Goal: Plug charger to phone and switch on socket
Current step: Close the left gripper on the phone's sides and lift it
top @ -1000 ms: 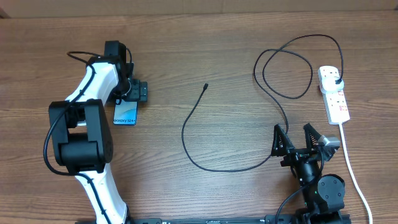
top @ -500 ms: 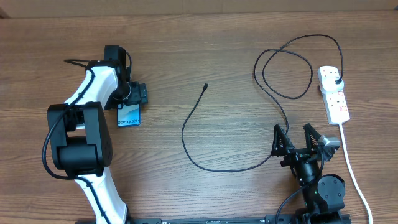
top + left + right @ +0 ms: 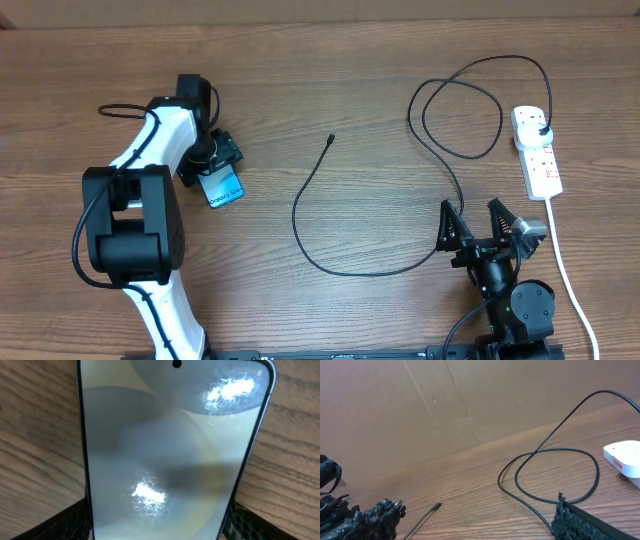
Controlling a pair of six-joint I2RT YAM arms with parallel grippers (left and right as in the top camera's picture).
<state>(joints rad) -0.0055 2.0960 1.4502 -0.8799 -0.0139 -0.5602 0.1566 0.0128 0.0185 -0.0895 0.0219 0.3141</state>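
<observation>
The phone [image 3: 225, 187] lies on the table at the left, its light blue screen up and its length tilted. My left gripper [image 3: 218, 168] is shut on its long edges; in the left wrist view the phone [image 3: 160, 450] fills the space between the two fingers [image 3: 70, 522]. The charger [image 3: 300, 230] curves across the middle of the table, its connector tip [image 3: 331, 139] lying free and its black plug [image 3: 541, 131] seated in the socket [image 3: 537, 152] at the far right. My right gripper [image 3: 478, 222] stands open and empty near the cable [image 3: 555, 450], with the socket [image 3: 625, 457] to its right.
The socket's thick white cord [image 3: 565, 270] runs down the right side to the table's front edge. The cable makes a loose loop [image 3: 460, 110] between the connector tip and the socket. A brown cardboard wall [image 3: 470, 400] stands behind the table.
My left gripper has closed in on the phone and turned it: the phone has shifted a little to the right and now lies tilted. The right arm and the cable have not moved.
</observation>
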